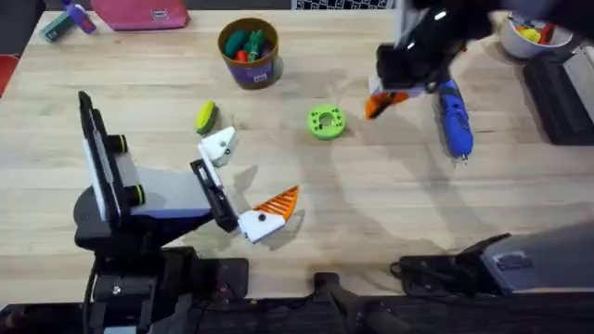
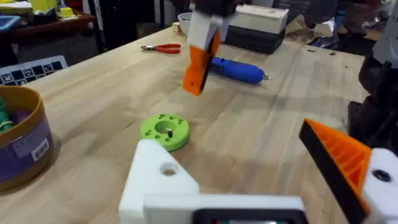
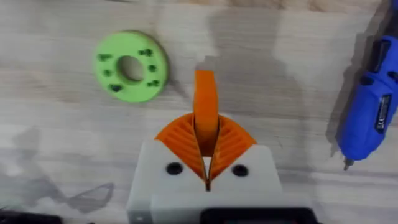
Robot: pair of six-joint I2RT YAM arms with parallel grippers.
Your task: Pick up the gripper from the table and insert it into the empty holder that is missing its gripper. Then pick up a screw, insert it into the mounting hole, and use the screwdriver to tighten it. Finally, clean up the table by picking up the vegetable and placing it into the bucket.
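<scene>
Overhead: my right gripper [image 1: 382,100] hangs above the table [image 1: 371,213] near its far right corner, beside the screwdriver [image 1: 454,116]; the vegetable [image 1: 205,117] lies near the bucket [image 1: 249,54].

Left wrist: my left gripper [image 2: 261,180] is spread, its holder [image 2: 158,180] bare. No label readable.

Right wrist: my pads [image 3: 180,134] clamp the gripper [image 3: 205,109].

Right end effector [image 2: 200,59] clamping orange gripper [image 2: 199,68] above table [image 2: 99,93], green disc [image 2: 165,131] nr, blue screwdriver [image 2: 236,70] behind
</scene>
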